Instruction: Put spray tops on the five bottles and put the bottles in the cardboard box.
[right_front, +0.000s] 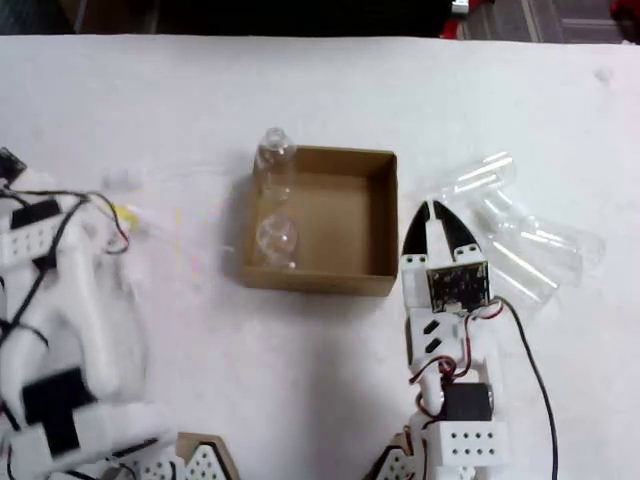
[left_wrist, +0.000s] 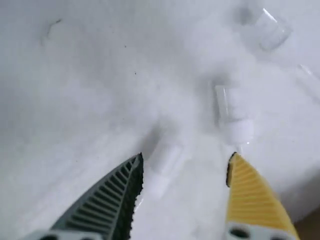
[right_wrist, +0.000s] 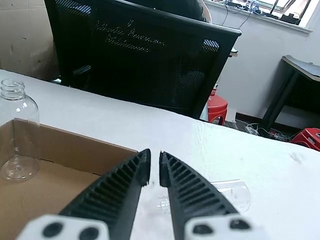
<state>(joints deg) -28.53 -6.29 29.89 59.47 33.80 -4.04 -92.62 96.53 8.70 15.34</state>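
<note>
By my reckoning the job is barely under way. Two bottles stand inside the cardboard box against one side wall. The one I can see clearly from the right wrist has a bare, open neck, so I'd say no top is fitted there. The other bottles lie in a loose heap on the table just beyond the opposite side of the box, overlapping so much that I cannot count them with confidence. My right pincer sits beside the box near that heap, its fingers almost pressed together with only a thin slit between them and nothing held. My left pincer hangs spread wide over two white spray tops lying on the table, one between the fingers. I can make out at least one further top, and from above the left arm is too smeared to place its fingers.
</note>
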